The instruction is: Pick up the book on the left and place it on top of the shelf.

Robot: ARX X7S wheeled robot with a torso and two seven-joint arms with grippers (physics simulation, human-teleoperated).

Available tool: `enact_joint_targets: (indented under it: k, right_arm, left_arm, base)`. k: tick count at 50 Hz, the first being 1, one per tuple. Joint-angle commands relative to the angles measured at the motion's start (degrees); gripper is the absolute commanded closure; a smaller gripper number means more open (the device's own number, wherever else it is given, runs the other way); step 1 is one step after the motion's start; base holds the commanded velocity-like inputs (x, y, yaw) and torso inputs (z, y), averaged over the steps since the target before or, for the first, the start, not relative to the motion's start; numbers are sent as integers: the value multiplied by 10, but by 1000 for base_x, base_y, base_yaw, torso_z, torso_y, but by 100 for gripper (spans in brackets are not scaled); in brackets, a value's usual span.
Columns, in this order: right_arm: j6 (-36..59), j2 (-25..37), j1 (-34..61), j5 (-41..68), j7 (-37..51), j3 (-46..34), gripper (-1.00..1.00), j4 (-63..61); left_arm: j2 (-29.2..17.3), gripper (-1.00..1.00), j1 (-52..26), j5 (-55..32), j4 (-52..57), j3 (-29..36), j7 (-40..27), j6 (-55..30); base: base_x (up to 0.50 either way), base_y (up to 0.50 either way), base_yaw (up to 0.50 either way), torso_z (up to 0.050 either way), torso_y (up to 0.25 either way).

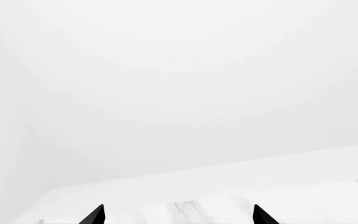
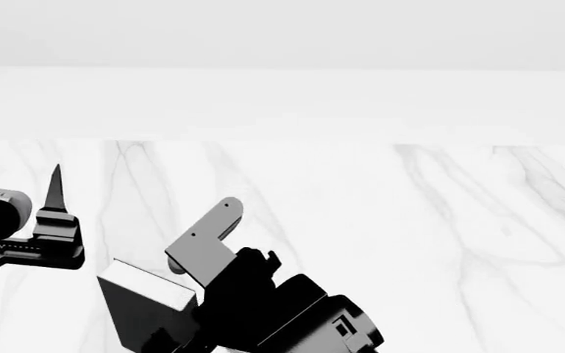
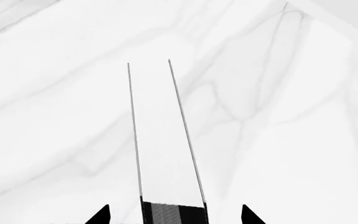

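The book [image 3: 163, 140], dark-covered with white page edges, stands edge-on between the fingers of my right gripper [image 3: 174, 215]. The gripper is open, and a gap shows on each side of the book. In the head view the book [image 2: 143, 298] sits low and left of centre on the marble table [image 2: 391, 213], with a grey finger [image 2: 209, 239] of the right gripper beside it. My left gripper [image 1: 179, 217] is open and empty, facing a white wall over the table's edge. In the head view its black finger [image 2: 55, 193] points up at the far left. The shelf is out of view.
The white veined marble table stretches ahead and to the right. A pale wall [image 2: 282, 44] runs along its far edge. The right arm's black body [image 2: 282, 316] fills the bottom centre of the head view.
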Motion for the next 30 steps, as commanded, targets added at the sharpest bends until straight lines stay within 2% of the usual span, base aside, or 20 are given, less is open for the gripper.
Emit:
enact_joint_targets:
  k: [1,7,8,24,30]
  right_arm:
    - [-34,-29,3,0,-21,-12,-100,57]
    - [-66,-32,12,32,-6,-43,-100,91]
    - [-62,-29,11,33,-7,-48,100,84]
    - [-60,-19,15,56,18,-45,100,66]
    - [-34,-1,25,70,49,-30,100,19]
  left_arm:
    - [9,-100,5,2,-2,-13,12,7]
    - [8,-100,6,0,0,-13,11,6]
    - [8,-100,6,0,-1,-12,11,7]
    - [7,-100,2,-1,-1,-8,8,6]
    - [4,-100,3,-5,6,-13,7,1]
  base:
    - [0,0,0,0,0]
    - [0,0,0,0,0]
    - [0,0,0,0,0]
    - [0,0,0,0,0]
    - [0,0,0,0,0]
